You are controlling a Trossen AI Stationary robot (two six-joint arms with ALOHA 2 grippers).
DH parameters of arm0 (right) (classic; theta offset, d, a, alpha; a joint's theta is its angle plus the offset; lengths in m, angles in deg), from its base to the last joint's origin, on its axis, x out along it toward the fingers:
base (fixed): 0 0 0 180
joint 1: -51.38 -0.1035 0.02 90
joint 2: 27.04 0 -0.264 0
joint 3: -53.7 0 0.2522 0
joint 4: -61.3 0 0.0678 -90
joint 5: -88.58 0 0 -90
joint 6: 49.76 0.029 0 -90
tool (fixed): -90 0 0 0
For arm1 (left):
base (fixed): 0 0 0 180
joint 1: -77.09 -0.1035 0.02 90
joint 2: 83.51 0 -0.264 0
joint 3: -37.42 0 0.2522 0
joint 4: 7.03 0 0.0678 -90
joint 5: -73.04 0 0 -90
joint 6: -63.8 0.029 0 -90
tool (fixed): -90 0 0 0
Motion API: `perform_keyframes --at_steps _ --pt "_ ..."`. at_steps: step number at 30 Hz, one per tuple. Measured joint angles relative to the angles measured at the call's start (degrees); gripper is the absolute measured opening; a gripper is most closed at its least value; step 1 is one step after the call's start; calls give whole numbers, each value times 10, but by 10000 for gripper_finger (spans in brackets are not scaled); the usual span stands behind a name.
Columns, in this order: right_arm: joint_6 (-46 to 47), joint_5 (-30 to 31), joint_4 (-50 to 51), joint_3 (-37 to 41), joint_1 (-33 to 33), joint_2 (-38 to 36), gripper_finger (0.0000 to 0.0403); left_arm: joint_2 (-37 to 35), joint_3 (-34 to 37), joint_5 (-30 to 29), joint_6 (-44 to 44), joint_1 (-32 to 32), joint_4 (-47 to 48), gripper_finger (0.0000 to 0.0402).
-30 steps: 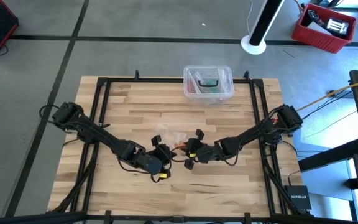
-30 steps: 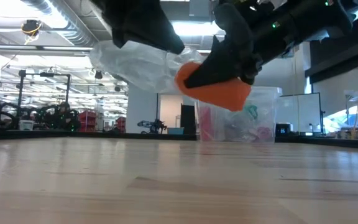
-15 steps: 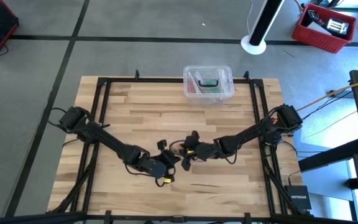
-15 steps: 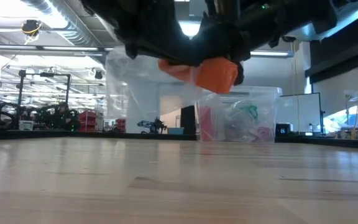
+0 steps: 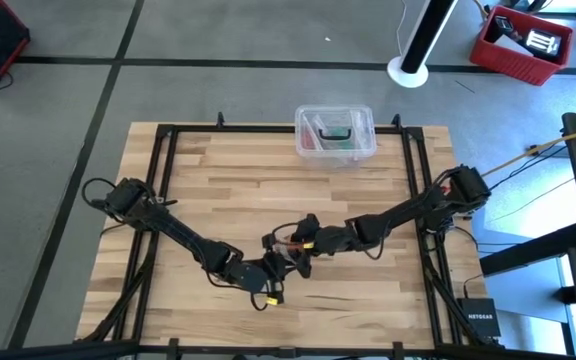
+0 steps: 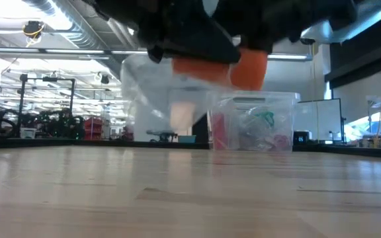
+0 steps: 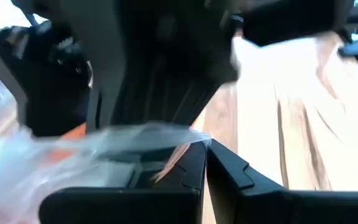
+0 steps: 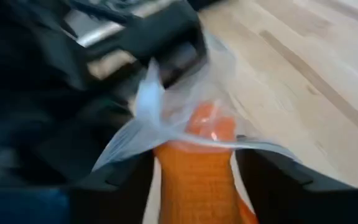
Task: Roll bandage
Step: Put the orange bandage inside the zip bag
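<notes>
The orange bandage (image 8: 194,171), a rolled cylinder, hangs in the air over the table's near middle, also in the low view (image 6: 220,66). Its far end sits under a clear plastic bag (image 8: 166,112). My right gripper (image 8: 194,180) is open, one finger on each side of the roll. My left gripper (image 7: 207,165) comes from the other side and is shut on the bag's film. In the high view the two grippers (image 5: 273,262) (image 5: 292,246) meet tip to tip. My left gripper pinches a bunched edge of the clear bag (image 7: 191,142) between its shut fingertips, coming slantwise from the table's left. The film is clear of the table and hangs slack (image 6: 154,99) below the grippers. Whether my right gripper's fingers (image 8: 263,174) touch the bandage's sides, I cannot tell.
A clear plastic box (image 5: 335,132) with red and green items stands at the far edge, in the middle. The wooden table top (image 5: 268,190) is bare between the box and the grippers. A black frame (image 5: 158,200) runs along the table's sides.
My left gripper has gone toward the table's right and near edge and sunk a little, closing in on my right gripper. The bandage has risen slightly. The bag, earlier to one side of the roll, now drapes over its end and hangs beneath it.
</notes>
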Motion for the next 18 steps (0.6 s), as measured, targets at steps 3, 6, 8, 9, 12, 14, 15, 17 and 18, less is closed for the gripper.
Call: perform_keyframes --at_steps 3,6,8,9,12,14,15,17,18 --pt "-20 -22 3 0 2 -26 261 -1 0 -4 15 2 -24 3" --pt "-43 -37 25 -7 3 -43 278 -1 0 -10 57 2 -71 3" --pt "-58 -43 65 -23 4 -53 282 0 0 -19 92 2 -104 3" --pt "-61 -42 89 -31 4 -59 283 0 0 -23 105 2 -115 3" --pt "-73 -38 149 -49 4 -75 284 0 0 -30 116 -1 -124 3" --pt "-72 -37 181 -59 4 -84 284 0 1 -36 106 -2 -118 3" --pt "-68 -35 199 -67 4 -87 284 0 2 -37 101 -4 -116 3" --pt "-59 -35 253 -93 4 -90 284 0 3 -41 88 -4 -114 3" --pt "-59 -35 277 -107 4 -90 284 0 3 -43 86 -4 -115 3"
